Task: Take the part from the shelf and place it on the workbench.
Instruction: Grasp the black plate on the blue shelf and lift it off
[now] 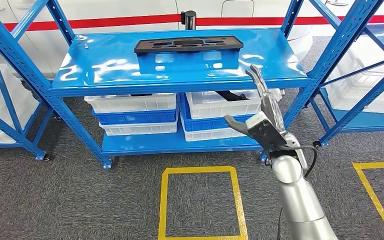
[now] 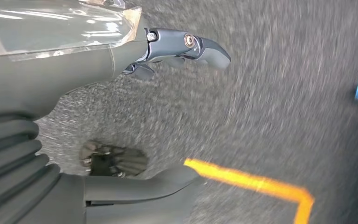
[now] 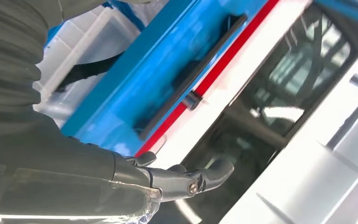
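Note:
A flat black part (image 1: 188, 44) with cut-outs lies on the top board of the blue shelf (image 1: 105, 70), towards its back middle. The right wrist view shows the part (image 3: 193, 77) edge-on as a thin dark strip. My right hand (image 1: 262, 112) is raised in front of the shelf's right end, below and to the right of the part, fingers spread and holding nothing. In its own wrist view the right hand (image 3: 177, 179) is apart from the shelf. My left hand (image 2: 177, 49) hangs over grey carpet, fingers loosely extended and empty.
White and blue bins (image 1: 135, 115) are stacked on the lower shelf, and one bin (image 1: 225, 102) holds a dark part. Yellow tape squares (image 1: 200, 200) mark the carpet in front. More blue racks with white crates (image 1: 360, 90) stand on both sides.

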Controlling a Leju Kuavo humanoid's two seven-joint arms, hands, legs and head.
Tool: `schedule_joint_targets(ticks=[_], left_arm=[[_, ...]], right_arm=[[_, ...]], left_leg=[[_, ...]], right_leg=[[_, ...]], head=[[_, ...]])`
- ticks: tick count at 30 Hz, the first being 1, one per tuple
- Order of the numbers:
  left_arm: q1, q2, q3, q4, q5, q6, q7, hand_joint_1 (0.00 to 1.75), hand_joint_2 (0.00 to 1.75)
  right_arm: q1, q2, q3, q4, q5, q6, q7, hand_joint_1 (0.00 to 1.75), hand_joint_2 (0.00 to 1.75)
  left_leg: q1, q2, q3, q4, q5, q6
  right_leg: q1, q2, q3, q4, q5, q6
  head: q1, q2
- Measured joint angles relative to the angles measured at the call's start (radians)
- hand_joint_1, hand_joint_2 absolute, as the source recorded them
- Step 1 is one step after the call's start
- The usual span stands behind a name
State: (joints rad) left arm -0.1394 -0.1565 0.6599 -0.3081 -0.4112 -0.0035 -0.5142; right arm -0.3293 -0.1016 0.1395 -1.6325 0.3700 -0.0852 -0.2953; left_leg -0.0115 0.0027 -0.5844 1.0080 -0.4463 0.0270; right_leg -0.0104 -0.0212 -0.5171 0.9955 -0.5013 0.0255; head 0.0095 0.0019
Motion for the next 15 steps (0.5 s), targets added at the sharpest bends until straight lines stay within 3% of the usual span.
schedule_joint_targets(ticks=[9,15], left_arm=[[-0.028,-0.011,-0.076,0.007,-0.045,-0.014,0.061,0.0,0.0],[-0.029,-0.011,-0.091,0.008,-0.046,-0.017,0.063,0.0,0.0]], right_arm=[[-0.29,-0.037,0.161,-0.002,0.008,0.062,0.165,0.0,1.75],[-0.366,-0.035,0.223,0.034,0.021,0.034,0.19,0.0,1.75]], left_leg=[[0.0,0.0,0.0,0.0,0.001,0.001],[0.0,-0.001,-0.001,0.0,0.001,0.001]], right_leg=[[0.0,-0.001,0.0,0.001,0.0,0.0],[0.0,-0.002,0.0,0.001,0.0,0.001]], head=[[0.0,0.0],[0.0,0.0]])
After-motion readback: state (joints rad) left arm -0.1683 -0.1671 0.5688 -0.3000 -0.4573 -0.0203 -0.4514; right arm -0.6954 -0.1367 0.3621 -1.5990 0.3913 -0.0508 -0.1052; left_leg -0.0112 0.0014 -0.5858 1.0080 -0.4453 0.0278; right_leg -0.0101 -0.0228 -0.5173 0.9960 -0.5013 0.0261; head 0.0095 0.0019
